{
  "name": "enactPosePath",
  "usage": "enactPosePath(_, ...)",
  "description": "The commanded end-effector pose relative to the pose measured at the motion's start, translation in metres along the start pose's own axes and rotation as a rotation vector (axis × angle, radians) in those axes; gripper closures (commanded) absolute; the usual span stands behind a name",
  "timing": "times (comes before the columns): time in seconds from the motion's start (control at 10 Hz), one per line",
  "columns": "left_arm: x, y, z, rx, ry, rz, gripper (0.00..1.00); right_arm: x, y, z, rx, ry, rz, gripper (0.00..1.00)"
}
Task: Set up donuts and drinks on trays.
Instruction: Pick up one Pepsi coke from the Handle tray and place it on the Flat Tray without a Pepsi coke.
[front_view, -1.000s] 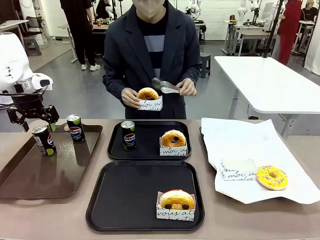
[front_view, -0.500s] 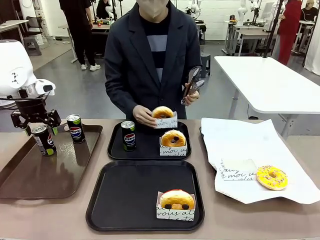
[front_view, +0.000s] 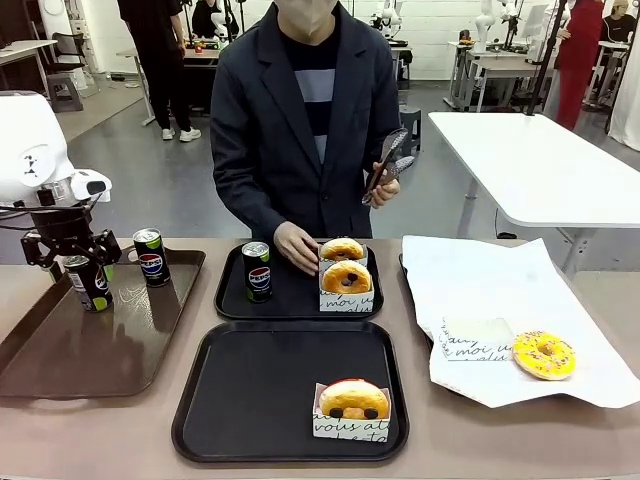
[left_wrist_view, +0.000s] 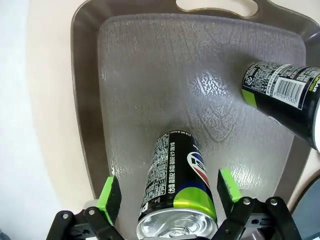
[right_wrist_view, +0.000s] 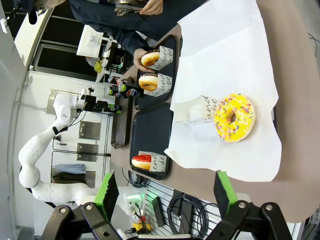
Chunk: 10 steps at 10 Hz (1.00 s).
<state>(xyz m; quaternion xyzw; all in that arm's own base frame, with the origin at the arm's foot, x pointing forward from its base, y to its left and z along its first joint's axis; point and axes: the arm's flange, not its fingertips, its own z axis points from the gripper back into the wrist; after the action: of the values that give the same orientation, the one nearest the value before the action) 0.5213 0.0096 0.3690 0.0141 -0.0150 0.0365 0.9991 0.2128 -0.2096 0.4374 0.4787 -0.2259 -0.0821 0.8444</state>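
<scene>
tan counter (front_view: 480, 440) running the full width here, and on it, over at the left, a long brown tray (front_view: 60, 370). in the middle, a far black tray (front_view: 295, 300) and a near black tray (front_view: 260, 390), rims just beside each other. on the right, a white paper sheet (front_view: 480, 280) spread out, slightly rumpled.

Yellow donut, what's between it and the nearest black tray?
A white printed box, on the white sheet beside the yellow donut, in the front view.
</scene>
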Motion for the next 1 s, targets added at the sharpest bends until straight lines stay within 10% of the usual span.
enactPosePath(0.0,-0.0011,0.0029,0.0034,-0.021,-0.013,-0.024,0.00,-0.0002,-0.0002,-0.0003,0.011,-0.003,0.010,0.00)
enactPosePath(0.9,-0.0032,0.0057,0.0103,-0.049,-0.044,-0.013,0.93,-0.0002,-0.0002,-0.0003,0.011,-0.003,0.010,0.00)
